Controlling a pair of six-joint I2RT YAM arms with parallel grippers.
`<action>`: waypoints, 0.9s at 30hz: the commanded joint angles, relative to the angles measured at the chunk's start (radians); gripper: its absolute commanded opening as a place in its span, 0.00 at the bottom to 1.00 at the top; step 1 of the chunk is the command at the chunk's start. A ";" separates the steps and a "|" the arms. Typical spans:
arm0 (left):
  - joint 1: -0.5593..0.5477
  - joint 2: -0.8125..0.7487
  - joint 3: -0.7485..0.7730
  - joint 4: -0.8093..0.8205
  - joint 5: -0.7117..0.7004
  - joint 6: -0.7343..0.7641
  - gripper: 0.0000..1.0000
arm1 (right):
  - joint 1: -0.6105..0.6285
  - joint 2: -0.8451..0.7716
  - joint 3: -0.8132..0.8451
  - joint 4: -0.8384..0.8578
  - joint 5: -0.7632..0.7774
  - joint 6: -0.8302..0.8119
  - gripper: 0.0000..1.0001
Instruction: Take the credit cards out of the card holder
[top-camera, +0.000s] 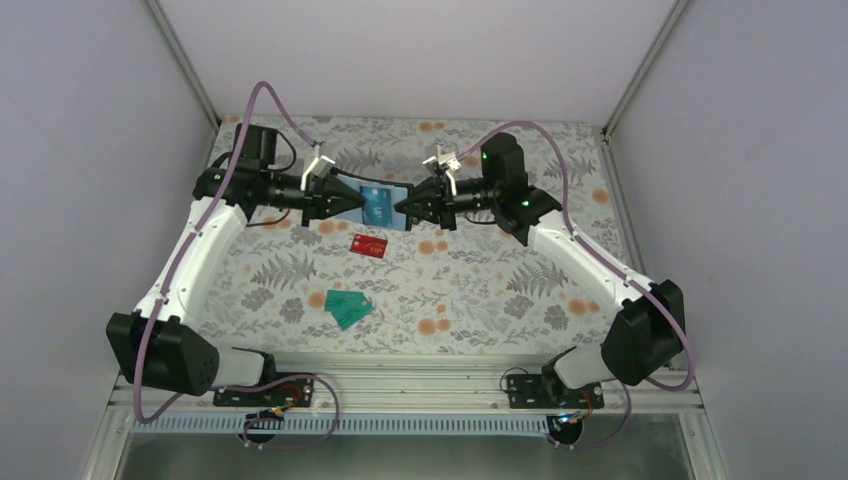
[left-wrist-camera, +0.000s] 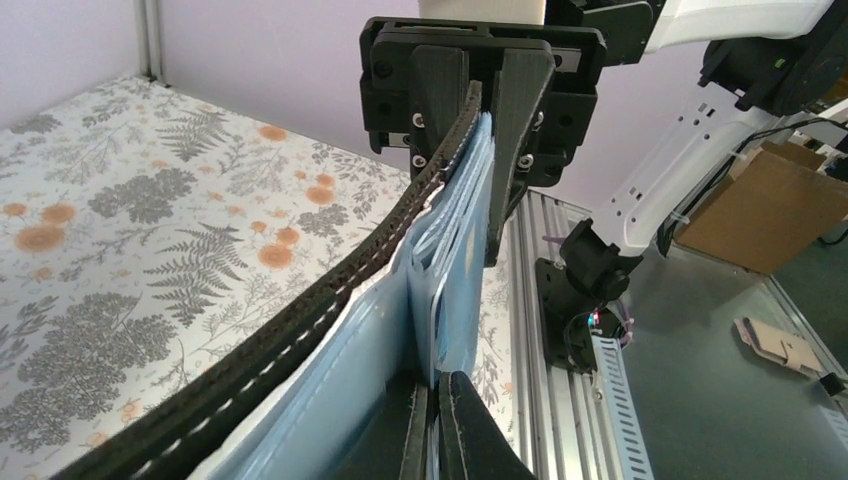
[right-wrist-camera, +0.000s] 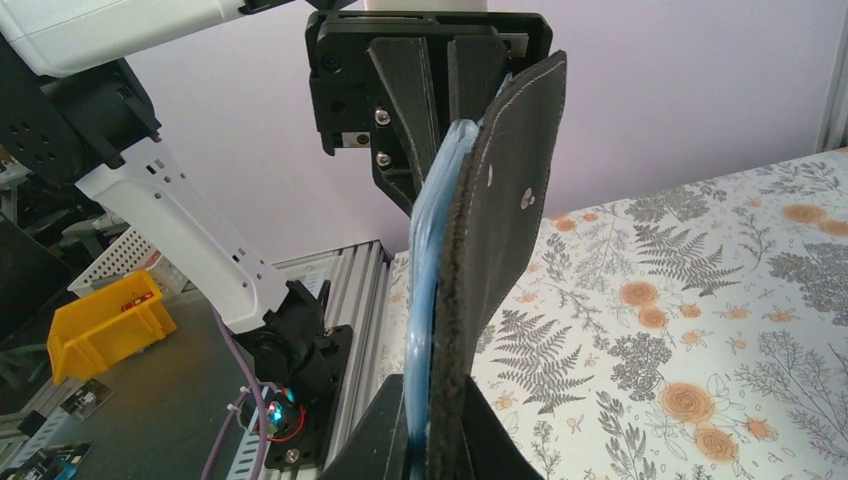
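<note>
black stitched outer skin, pale blue lining: the card holder (top-camera: 398, 212) hangs in the air between my two grippers, over the far middle of the table (top-camera: 500, 300). my left gripper (top-camera: 335, 200) is clamped on its left end and my right gripper (top-camera: 413, 207) on the opposite end. in both wrist views the jaws press tight on the layers.

handling (judgement): the holder is light and floppy, and it bows between the two grips in the left wrist view. the blue card (top-camera: 374, 203) lies in the open face; i expect it to be thin, stiff and slick. best hold is a flat pinch on an exposed card edge, pulling along the pocket while the other gripper anchors the holder alone. squeezing across the pocket would trap the card.

already out: the red card (top-camera: 369, 246) lies on the table just beside the holder. the two teal cards (top-camera: 348, 308) overlap, nearer to my bases.

hard to make out: both wrist views are edge-on, so i cannot tell whether my right jaws grip the card or only the lining. the pocket mouth and the card's depth are hidden. the card markings are too small to read.
</note>
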 joint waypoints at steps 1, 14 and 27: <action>0.018 -0.002 0.008 0.037 -0.022 -0.019 0.09 | -0.001 -0.046 -0.003 0.014 -0.053 -0.013 0.04; 0.010 0.012 -0.010 0.046 0.054 -0.019 0.29 | 0.004 -0.036 0.005 0.022 -0.087 -0.021 0.04; 0.002 0.019 0.010 -0.002 0.064 0.044 0.56 | 0.007 -0.042 0.015 -0.019 -0.105 -0.073 0.04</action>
